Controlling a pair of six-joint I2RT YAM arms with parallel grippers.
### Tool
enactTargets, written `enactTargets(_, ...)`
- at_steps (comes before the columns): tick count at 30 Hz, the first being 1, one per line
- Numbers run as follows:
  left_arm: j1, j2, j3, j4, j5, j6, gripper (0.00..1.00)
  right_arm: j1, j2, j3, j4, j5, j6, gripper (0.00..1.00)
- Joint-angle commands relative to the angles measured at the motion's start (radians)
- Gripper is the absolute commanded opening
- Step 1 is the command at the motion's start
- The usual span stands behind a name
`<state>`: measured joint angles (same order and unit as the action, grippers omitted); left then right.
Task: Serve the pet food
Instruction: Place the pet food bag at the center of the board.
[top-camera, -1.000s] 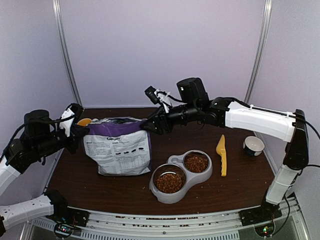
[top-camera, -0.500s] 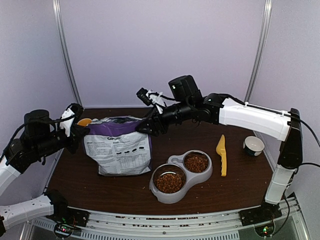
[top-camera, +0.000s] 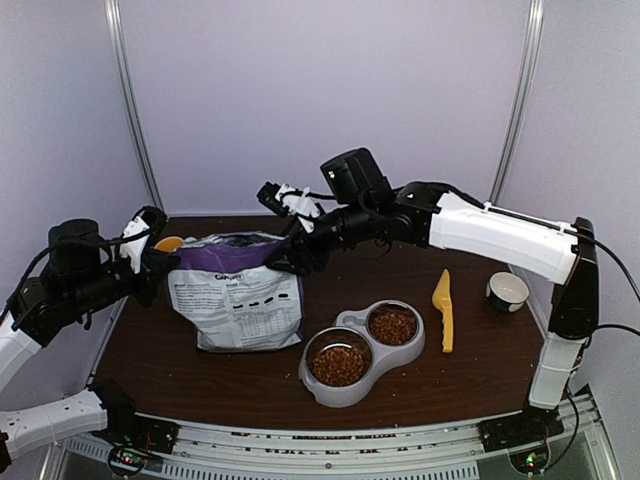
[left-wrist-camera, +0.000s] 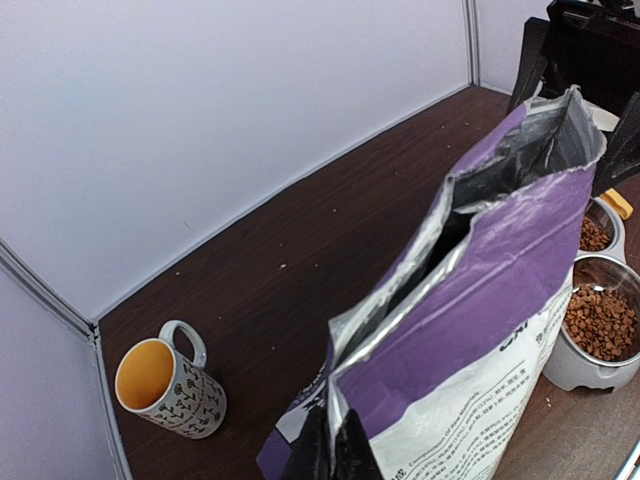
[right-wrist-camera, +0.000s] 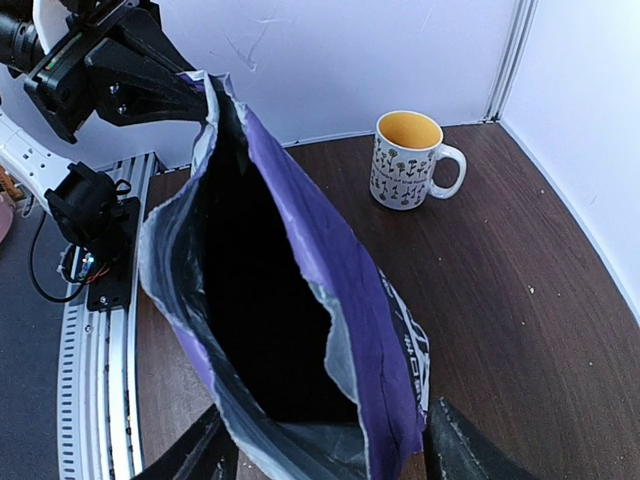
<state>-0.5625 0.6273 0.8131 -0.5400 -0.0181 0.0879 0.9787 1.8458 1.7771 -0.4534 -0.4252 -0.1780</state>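
- The pet food (top-camera: 338, 364), small reddish-brown dry pellets, lies in both round metal-lined cups of a grey plastic double feeder (top-camera: 412, 352). The feeder sits on the near middle of the dark brown wooden surface (top-camera: 470, 375). The nearer cup is the larger, and pellets cover the bottom of each.
- A purple-and-white printed bag (top-camera: 240, 300) stands just left of the feeder with its top open and its silvery lining showing. In the right wrist view its inside is dark, so its contents cannot be made out.
- The left gripper (top-camera: 160, 262) is at the bag's top left corner. Its jaws are pinched tight on the bag's upper edge, and the left wrist view shows the two fingers (left-wrist-camera: 352, 455) pressed together on the seam.
- The right gripper (top-camera: 283, 262) reaches across from the right to the bag's top right corner. Its jaws stand wide, with one finger on either side of the end of the open mouth. Whether the fingers touch the foil cannot be told.
- A yellow plastic scoop (top-camera: 443, 310) lies flat to the right of the feeder, apart from it, with its handle towards the near edge.
- A small white cup (top-camera: 508, 291) with a dark inside stands further right, near the right wall.
- A white patterned mug (left-wrist-camera: 175, 390) with a yellow inside stands upright in the far left corner, behind the bag's left end and not touching it.
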Motion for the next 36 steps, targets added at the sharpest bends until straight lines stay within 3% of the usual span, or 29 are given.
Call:
enactTargets(1,0.008,-0.003,0.028,0.135,0.013,-0.004,0.0,0.003,0.023,0.051,-0.017,0.031,-0.027,0.62)
enactTargets(11,0.008,-0.006,0.028,0.135,0.013,-0.002,0.0,0.003,0.053,0.088,-0.051,0.032,-0.043,0.55)
enactTargets(17,0.008,-0.01,0.028,0.135,0.0,-0.003,0.0,0.003,0.044,0.084,-0.038,0.041,-0.033,0.21)
enactTargets(21,0.008,-0.025,0.026,0.138,-0.039,-0.002,0.0,0.004,0.022,0.063,-0.009,0.013,-0.004,0.12)
enactTargets(24,0.007,-0.046,0.02,0.144,-0.051,-0.002,0.0,0.004,-0.012,0.02,0.037,-0.016,0.035,0.0)
enactTargets(36,0.007,-0.181,0.01,0.124,-0.171,0.041,0.0,0.001,-0.153,-0.166,0.259,-0.132,0.24,0.0)
